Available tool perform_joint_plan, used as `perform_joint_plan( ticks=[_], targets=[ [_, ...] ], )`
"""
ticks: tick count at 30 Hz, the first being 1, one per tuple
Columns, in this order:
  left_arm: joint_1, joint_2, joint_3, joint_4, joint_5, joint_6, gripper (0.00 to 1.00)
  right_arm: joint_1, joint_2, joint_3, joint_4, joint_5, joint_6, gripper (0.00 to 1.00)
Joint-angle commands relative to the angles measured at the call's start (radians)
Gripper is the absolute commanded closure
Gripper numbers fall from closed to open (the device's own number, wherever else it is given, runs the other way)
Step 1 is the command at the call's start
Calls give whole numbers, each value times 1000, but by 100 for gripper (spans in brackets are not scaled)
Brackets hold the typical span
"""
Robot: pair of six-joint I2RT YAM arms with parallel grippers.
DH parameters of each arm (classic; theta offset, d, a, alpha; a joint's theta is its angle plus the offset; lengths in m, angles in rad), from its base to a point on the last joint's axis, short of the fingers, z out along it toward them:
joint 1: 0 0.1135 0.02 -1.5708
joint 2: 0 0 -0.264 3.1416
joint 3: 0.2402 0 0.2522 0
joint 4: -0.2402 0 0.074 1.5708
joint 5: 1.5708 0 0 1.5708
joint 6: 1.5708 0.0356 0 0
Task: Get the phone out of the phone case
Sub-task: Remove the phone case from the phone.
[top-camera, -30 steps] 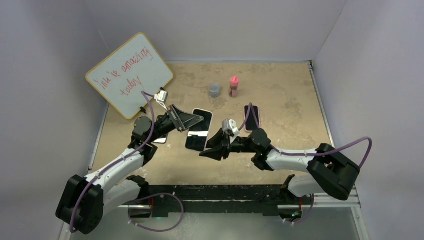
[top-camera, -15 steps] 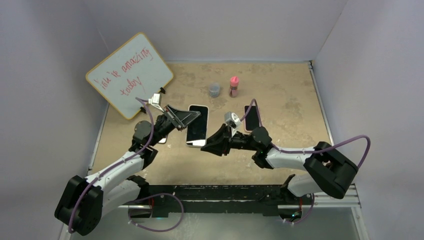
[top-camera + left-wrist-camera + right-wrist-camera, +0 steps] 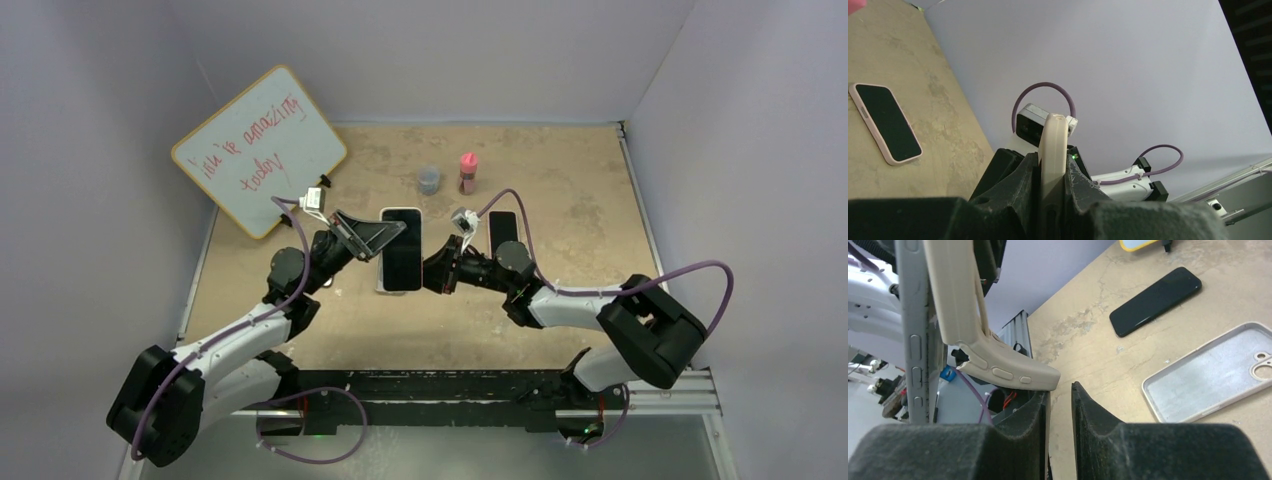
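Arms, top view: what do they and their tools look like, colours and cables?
Both the left arm and right arm have white links between chunky black joints. A purple cable loops along each. The left tool and right tool are black, with wedge-shaped fingers; the wrist views show rough dark pads. A small silver camera sits on each wrist.

Mid-air phone (image 3: 401, 250), beige case (image 3: 955, 290) partly peeled

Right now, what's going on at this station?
The left tool is shut on the cased phone, holding it off the table. Its beige case is peeled loose at one corner, right by the right tool, whose jaws stand slightly apart with nothing visibly pinched. The phone is not out yet.
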Motion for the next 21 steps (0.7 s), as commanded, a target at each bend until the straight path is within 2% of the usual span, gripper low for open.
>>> perform_joint_plan(
  ticks=[1, 7, 13, 16, 21],
  targets=[
    [-74, -5, -23, 43, 239, -123, 100, -73, 0, 84, 62, 316, 23, 96],
    [-73, -22, -32, -54, 172, -9, 100, -73, -35, 74, 109, 195, 0, 90],
    [-74, 8, -52, -69, 32, 63, 100, -71, -89, 38, 173, 80, 5, 72],
    [-74, 40, -65, -18, -19, 55, 100, -72, -121, 3, 201, 85, 36, 67],
    [-102, 104, -55, 76, -48, 31, 100, -72, -160, -17, 199, 151, 78, 66]
  ],
)
